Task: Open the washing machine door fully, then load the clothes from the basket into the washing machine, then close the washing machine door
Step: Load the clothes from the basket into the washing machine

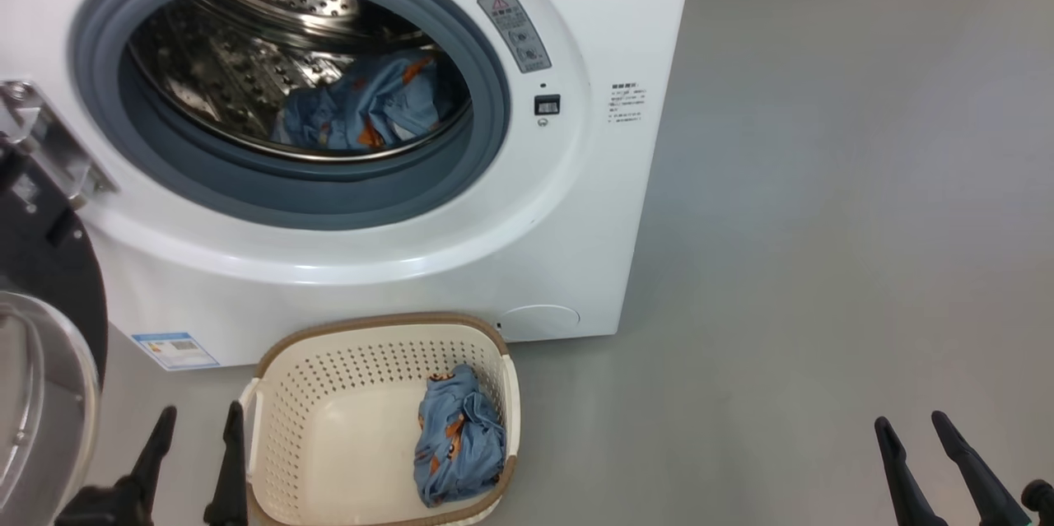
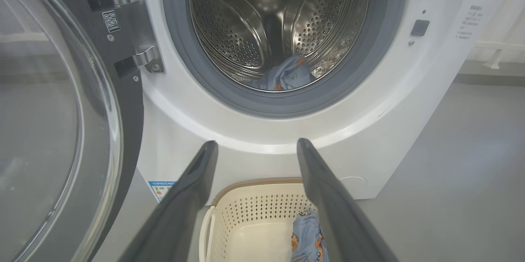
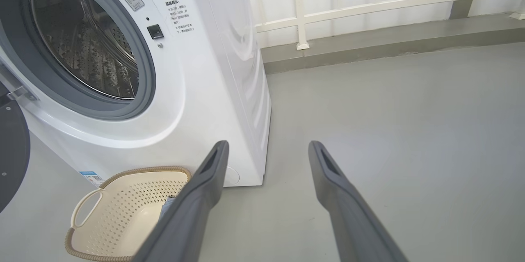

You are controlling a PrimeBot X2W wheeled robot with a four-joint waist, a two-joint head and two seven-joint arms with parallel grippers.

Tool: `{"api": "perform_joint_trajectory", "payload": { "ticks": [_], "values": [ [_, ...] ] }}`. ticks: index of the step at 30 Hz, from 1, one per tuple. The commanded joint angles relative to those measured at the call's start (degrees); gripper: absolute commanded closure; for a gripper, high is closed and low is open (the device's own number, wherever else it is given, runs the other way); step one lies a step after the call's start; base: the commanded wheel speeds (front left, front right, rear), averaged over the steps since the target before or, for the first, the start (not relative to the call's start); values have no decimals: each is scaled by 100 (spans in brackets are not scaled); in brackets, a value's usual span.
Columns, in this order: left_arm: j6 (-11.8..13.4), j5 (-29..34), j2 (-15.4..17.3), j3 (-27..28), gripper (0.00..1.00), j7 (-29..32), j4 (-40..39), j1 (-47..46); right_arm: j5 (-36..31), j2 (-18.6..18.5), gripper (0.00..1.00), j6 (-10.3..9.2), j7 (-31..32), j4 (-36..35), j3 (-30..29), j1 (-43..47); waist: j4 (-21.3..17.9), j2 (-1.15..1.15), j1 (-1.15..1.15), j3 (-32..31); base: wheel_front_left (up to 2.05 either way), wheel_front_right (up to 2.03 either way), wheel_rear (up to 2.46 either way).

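Left gripper [image 1: 202,411], spread wide and empty, hangs just beside the basket [image 1: 329,394]; the clothes [image 1: 459,435] inside lie to its right, seemingly lengthwise front-to-back, well apart from the right gripper [image 1: 910,421]

The round glossy black door with its clear glass bowl [image 1: 45,328] runs off the head view's left edge. The cream-white perforated plastic basket [image 1: 329,361] loses its near rim at the bottom edge. On the big white washing machine [image 1: 412,279], print on the small side label [image 1: 626,104] and blue corner label [image 1: 174,349] is too small to read.
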Motion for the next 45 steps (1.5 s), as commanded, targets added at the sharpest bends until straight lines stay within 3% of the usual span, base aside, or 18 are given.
{"api": "perform_joint_trajectory", "payload": {
  "ticks": [1, 14, 24, 35, 45],
  "values": [
    [6, -98, 95, 189, 0, -32, -224, 41, -65, -164, 0, 16, -27, -153, 70, 38, 58, 0, 1, -94, 0, 0, 0],
    [188, -238, 94, 78, 0, -32, -666, 465, -89, -126, 0, 16, -27, -199, -52, 122, 70, 0, 1, -92, 0, 0, 0],
    [210, -446, 94, -265, 0, -32, -450, 159, -93, -60, 0, 16, -27, -182, 23, -168, 6, 0, 1, 227, 0, 0, 0],
    [173, -468, 94, -708, 0, -32, 459, -486, -50, 0, 0, 16, -27, -252, 163, -682, -192, 0, 1, 878, 0, 0, 0],
    [26, -436, 94, -1070, 0, -32, 1941, -1613, -11, 47, 0, 16, -27, -306, 338, -1401, -334, 0, 1, 1702, 0, 0, 0]
  ]
}}
